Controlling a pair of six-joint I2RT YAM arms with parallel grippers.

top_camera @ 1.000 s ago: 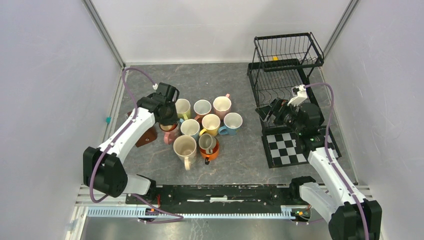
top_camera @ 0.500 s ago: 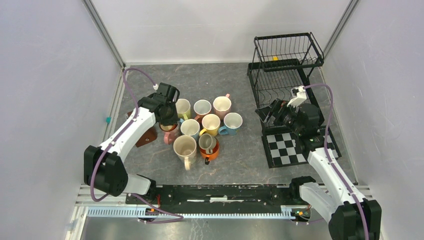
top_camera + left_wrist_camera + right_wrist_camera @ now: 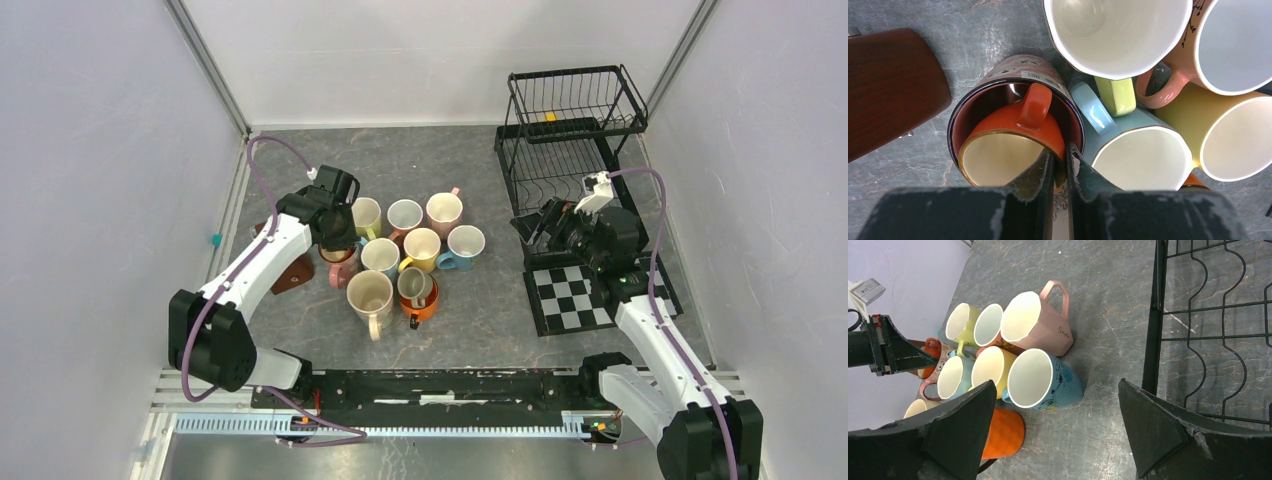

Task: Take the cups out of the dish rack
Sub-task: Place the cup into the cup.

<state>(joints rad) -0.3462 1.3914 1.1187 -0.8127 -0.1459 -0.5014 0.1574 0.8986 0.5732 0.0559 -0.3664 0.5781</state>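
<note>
A grey marbled table [image 3: 480, 310] inside white walls carries everything. The left gripper [image 3: 1058, 156] has its jaws closed on the near rim of an orange mug [image 3: 1013, 132], which sits tilted inside a dark-lined pink patterned mug [image 3: 1013, 70]. Just right of those jaws stands a light blue mug [image 3: 1140, 160] and beyond it a yellow-green one [image 3: 1118, 95], with the rest of the cups [image 3: 405, 255] packed against them. A brown wedge [image 3: 888, 85] lies to the left. The right gripper [image 3: 1056, 390] hangs with its jaws spread wide and empty. The dish rack [image 3: 570, 120] is just beyond it and to its right, and a checkered mat [image 3: 570, 295] lies under it. No cup shows in either tier, so unloading looks all but finished: only releasing the orange mug seems left.
</note>
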